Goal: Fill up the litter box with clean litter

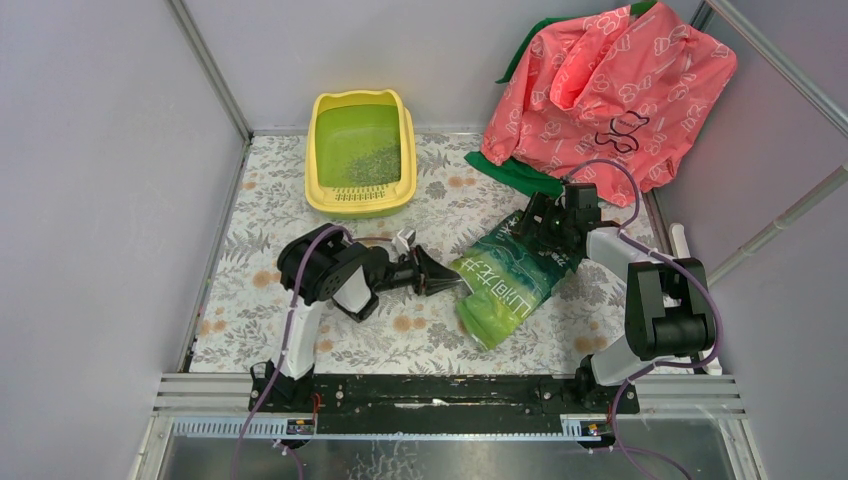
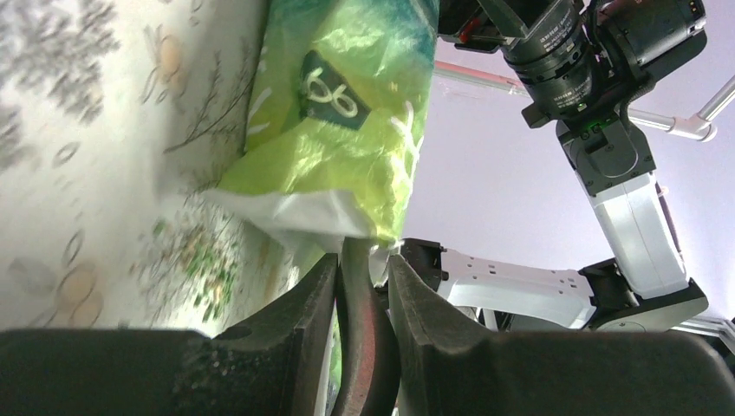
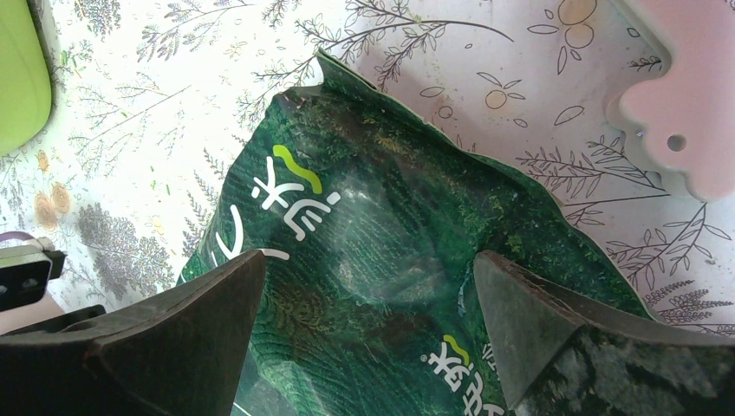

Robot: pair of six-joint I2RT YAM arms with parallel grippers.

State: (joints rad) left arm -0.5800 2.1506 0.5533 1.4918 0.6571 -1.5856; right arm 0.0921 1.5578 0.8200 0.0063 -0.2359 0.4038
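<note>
Litter box (image 1: 360,200) sits at the far edge of the floral mat (image 1: 250,210), where we see a patch of clean litter (image 1: 377,163) spread over part of its green floor. A green bag (image 1: 505,282) lies well short of it, between the two arms. We find the left gripper (image 1: 440,278) closed on the handle of a scoop that reaches into the bag, while the right gripper (image 1: 548,224) hangs wide apart over the bag's far end. A pink plastic sack (image 1: 610,90) slumps in the far right corner.
</note>
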